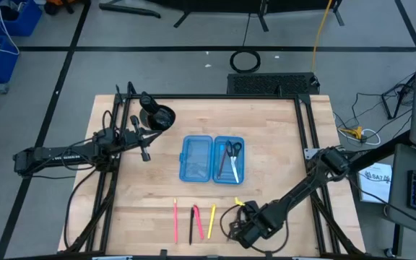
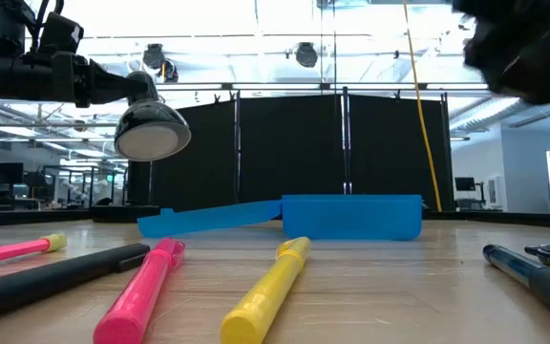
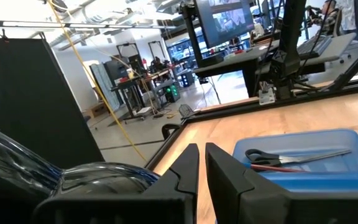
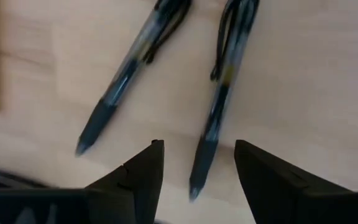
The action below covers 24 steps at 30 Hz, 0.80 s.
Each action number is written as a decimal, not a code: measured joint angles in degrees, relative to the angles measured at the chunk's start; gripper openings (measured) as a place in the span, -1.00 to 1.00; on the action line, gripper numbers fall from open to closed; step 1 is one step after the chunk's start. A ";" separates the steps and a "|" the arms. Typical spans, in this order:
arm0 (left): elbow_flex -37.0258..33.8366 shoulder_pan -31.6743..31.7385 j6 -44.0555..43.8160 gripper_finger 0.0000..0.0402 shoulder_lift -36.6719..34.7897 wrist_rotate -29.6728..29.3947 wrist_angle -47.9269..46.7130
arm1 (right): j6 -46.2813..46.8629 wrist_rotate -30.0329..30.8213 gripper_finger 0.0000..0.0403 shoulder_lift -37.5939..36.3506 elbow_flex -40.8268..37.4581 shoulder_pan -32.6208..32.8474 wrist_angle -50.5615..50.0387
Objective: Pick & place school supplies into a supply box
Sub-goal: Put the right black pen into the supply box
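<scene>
The open blue supply box (image 1: 197, 159) lies flat at the table's middle, with the dark-handled scissors (image 1: 233, 154) in its right half; they also show in the left wrist view (image 3: 291, 158). Pink, black and yellow pens (image 1: 193, 222) lie along the near edge, large in the low view (image 2: 146, 287). My right gripper (image 4: 197, 165) hangs open, pointing down over two black pens (image 4: 219, 93) near the near edge; the tip of one pen lies between its fingers, untouched. My left gripper (image 3: 201, 168) is shut and waits left of the box.
A black round cup-like object (image 1: 157, 115) hangs in the air at the far left, just beyond my left gripper. A short yellow piece (image 1: 238, 202) sits on my right gripper. A black frame (image 1: 305, 130) borders the table's sides. Bare wood lies between the box and the pens.
</scene>
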 joint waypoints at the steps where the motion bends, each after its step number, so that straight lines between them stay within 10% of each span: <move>1: 0.00 0.01 0.00 -0.83 -0.01 0.00 0.03 | -0.91 -0.04 -0.06 0.40 0.00 -0.41 -0.05; 24: 0.00 -0.01 0.48 -0.83 0.02 0.00 -0.13 | -6.32 -7.35 -0.50 1.87 -9.24 -1.29 4.72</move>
